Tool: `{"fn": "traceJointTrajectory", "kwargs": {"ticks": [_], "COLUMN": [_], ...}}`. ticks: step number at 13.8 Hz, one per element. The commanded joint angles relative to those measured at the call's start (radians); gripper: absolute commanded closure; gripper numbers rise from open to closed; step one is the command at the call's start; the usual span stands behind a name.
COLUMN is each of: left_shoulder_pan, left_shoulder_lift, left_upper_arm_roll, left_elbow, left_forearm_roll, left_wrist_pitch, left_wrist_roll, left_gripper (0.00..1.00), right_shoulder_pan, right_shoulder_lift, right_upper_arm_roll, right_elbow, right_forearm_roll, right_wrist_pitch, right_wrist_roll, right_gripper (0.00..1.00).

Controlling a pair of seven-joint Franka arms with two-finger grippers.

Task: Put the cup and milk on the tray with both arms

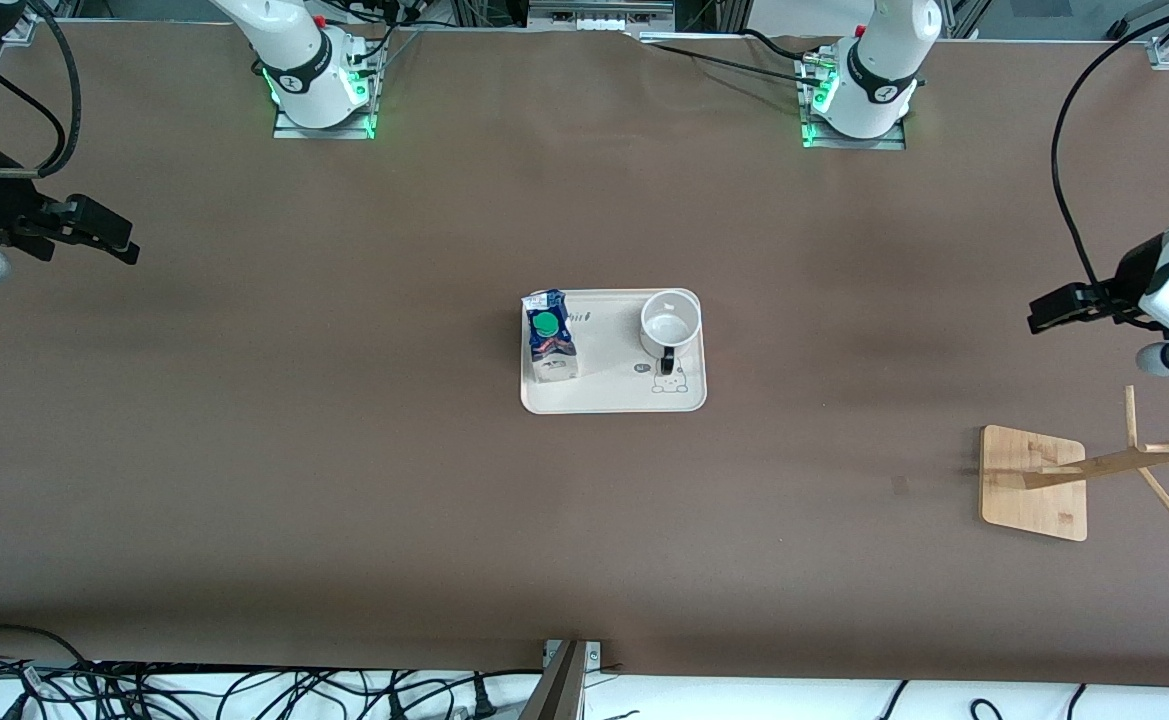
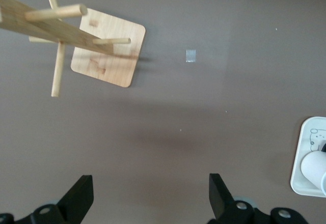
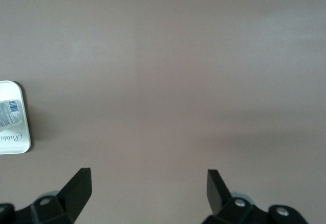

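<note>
The cream tray lies in the middle of the brown table. On it, at the right arm's end, stands the blue and white milk carton with its green cap. The white cup stands upright on the tray's end toward the left arm, its black handle pointing at the front camera. My right gripper hangs open and empty over bare table at the right arm's end. My left gripper hangs open and empty at the left arm's end. The left wrist view shows the tray's edge with the cup. The right wrist view shows the tray's corner and the milk.
A bamboo stand with a flat base and slanting pegs sits toward the left arm's end, nearer the front camera than the left gripper. A small tape patch lies on the table beside it. Cables run below the table's front edge.
</note>
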Motion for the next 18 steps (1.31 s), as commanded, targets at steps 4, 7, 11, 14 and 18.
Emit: {"fn": "traceJointTrajectory", "kwargs": {"ticks": [4,7,11,14,18], "left_shoulder_pan": [-0.032,-0.034,-0.054,-0.046,-0.054], "left_shoulder_lift": [-0.058,-0.068,-0.075,-0.085,-0.094], "left_upper_arm_roll": [0.029,0.032,0.033,0.032,0.030], "left_elbow": [-0.043,-0.063,-0.058,-0.055,-0.026], "left_forearm_roll": [-0.047,-0.111,-0.097,-0.101,-0.094], "left_wrist_pitch": [0.024,-0.023,-0.003,-0.012,-0.040], "left_wrist_roll": [0.125,0.106,0.085,0.086,0.100], "left_gripper": [0.00,0.00,0.00,0.00,0.00], "right_shoulder_pan": [-0.002,-0.002,-0.002,-0.002,-0.002], "right_shoulder_lift": [-0.008,-0.008,-0.008,-0.008,-0.008], "right_upper_arm_roll": [0.001,0.001,0.001,0.001,0.001], "right_elbow": [0.002,0.002,0.002,0.002,0.003], "right_forearm_roll": [-0.014,-0.014,-0.014,-0.014,-0.014], "right_wrist_pitch": [-0.001,-0.001,-0.001,0.000,0.000], "right_wrist_roll": [-0.003,0.000,0.000,0.001,0.003], "right_gripper": [0.00,0.00,0.00,0.00,0.00]}}
